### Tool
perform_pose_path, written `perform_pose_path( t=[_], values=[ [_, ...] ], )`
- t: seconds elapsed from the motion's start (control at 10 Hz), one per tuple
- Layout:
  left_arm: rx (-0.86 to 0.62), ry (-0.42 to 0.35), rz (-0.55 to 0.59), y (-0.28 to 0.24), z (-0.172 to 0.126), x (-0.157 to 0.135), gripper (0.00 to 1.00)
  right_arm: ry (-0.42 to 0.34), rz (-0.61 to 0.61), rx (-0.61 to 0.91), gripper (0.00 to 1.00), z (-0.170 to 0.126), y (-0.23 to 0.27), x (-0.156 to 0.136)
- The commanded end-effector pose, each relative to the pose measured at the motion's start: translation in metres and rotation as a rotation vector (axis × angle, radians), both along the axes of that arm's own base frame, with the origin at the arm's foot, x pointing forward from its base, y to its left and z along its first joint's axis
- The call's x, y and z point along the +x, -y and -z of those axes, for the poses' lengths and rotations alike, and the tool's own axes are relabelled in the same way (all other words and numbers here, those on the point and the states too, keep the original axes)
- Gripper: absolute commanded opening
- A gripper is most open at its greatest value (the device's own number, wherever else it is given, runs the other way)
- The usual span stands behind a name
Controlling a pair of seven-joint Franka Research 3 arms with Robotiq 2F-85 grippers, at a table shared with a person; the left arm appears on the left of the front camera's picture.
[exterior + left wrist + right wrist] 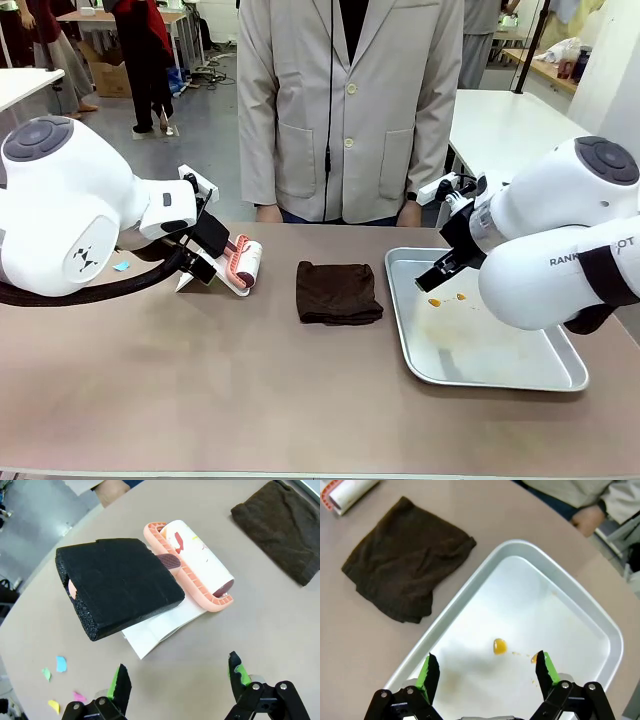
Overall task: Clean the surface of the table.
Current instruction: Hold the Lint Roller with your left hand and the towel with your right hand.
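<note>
Nearest to me are the green pads (120,677) of my left jaws. They are wide open and hold nothing. They hang over the brown surface (260,630), and that is the thing I must clean. It stretches under everything, from my side to the person (345,100) at the far side.

Little coloured paper bits (61,663) lie on it, close to the left jaws and off to one side. Right ahead of those jaws lies a black foam block (120,587). It seems to be the handle of the pink lint roller (200,565). A white sheet (150,634) is under it.

The block runs slantwise to the gap between the pads, so I think the wrist must turn a bit before closing on it. My left arm (60,200) is much nearer to it than my right arm (560,250).

A brown cloth (338,292) lies in the middle. My right jaws are wide open and empty too. They hang over the silver tray (500,350), which has orange bits (499,646) in it.
</note>
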State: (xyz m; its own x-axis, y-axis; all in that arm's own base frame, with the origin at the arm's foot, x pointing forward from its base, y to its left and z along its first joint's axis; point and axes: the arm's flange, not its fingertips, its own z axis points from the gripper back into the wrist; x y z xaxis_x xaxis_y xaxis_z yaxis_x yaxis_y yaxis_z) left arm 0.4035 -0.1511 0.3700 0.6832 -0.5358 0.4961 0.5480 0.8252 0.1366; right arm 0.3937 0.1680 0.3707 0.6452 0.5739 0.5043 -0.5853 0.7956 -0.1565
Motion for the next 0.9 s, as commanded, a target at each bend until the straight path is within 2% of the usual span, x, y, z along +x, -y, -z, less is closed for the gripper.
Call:
perform_pose_path(
  t=[0.0,0.4,0.5,0.6,0.8],
  values=[
    [0.0,0.0,0.0,0.0,0.0,0.0,1.0,0.0,0.0,0.001,1.0,0.0,0.0,0.0],
    [0.0,0.0,0.0,0.0,0.0,0.0,1.0,0.0,0.0,0.0,1.0,0.0,0.0,0.0],
    [-0.03,-0.026,0.04,0.0,-0.007,-0.007,1.0,-0.084,-0.056,0.062,1.0,-0.005,0.001,-0.006],
    [-0.106,-0.115,0.116,-0.005,-0.019,-0.016,1.0,-0.161,-0.048,0.121,1.0,-0.014,0.004,-0.012],
    [-0.189,-0.212,0.134,-0.025,-0.045,-0.035,1.0,-0.307,0.074,0.259,1.0,-0.041,0.011,-0.025]
  ],
)
